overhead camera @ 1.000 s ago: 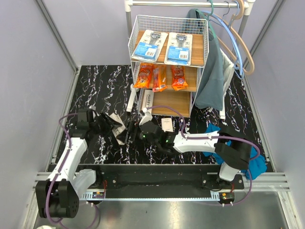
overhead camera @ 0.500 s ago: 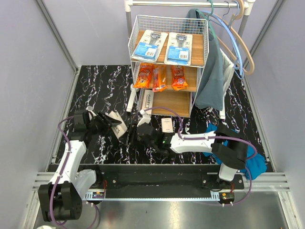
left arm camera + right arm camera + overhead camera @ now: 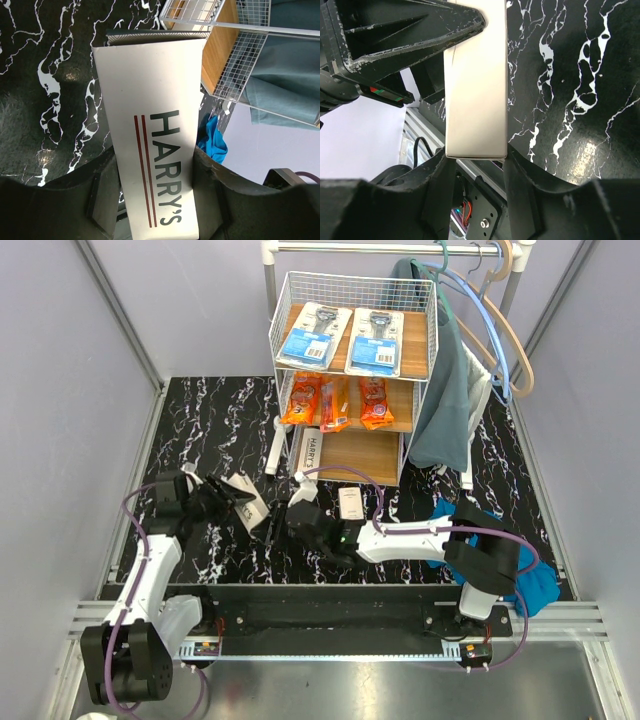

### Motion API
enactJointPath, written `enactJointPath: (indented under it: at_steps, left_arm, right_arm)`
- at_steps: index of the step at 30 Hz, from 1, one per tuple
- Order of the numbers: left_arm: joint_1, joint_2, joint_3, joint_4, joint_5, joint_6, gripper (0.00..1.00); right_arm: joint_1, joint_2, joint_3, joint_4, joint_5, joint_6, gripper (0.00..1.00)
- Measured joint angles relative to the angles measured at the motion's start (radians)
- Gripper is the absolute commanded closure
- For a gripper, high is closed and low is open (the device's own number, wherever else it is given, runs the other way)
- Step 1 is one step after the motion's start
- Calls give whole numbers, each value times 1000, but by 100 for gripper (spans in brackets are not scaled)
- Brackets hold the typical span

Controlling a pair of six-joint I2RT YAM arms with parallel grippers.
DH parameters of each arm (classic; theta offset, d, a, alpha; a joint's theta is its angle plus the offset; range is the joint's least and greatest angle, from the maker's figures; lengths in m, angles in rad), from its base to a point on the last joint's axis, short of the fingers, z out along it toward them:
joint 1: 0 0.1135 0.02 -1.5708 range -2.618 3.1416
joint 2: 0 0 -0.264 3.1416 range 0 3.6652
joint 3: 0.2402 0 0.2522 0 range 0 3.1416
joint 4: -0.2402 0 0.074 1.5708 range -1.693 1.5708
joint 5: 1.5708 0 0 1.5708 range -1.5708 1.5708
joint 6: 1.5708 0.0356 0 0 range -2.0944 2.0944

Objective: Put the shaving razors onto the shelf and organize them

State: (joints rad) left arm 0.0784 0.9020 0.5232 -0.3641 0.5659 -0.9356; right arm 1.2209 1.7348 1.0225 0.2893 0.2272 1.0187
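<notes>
Bearing dark HARRY'S lettering, the box (image 3: 150,145) is white.

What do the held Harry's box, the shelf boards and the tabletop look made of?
HARRY'S box: matte white card, judging by crisp folded edges and printed lettering. Shelf boards: light wood or wood-look laminate; faint grain. Tabletop: black, white-veined marble pattern, glossy with glare; likely laminate or film.

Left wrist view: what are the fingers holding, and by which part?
The HARRY'S box, clamped across its width at the end nearest the camera, by the "S"; the left gripper has its fingers on the two long edges.
</notes>
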Motion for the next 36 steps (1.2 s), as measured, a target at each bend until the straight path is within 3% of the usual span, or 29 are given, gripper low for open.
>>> enactJointPath:
  at_steps: [6,13,22,36]
  left_arm:
    - [0,0,-13,0,6,1,36]
    - [2,-13,-14,-10,8,35,1]
    - [2,-26,97,-169,-78,171,1]
    - [-2,-203,402,-486,-502,486,1]
  right_arm:
    - [5,0,0,-16,2,0,79]
    - [5,0,-1,-43,23,3,87]
    - [5,-3,-19,-50,25,8,93]
    - [5,-11,-53,-34,16,11,97]
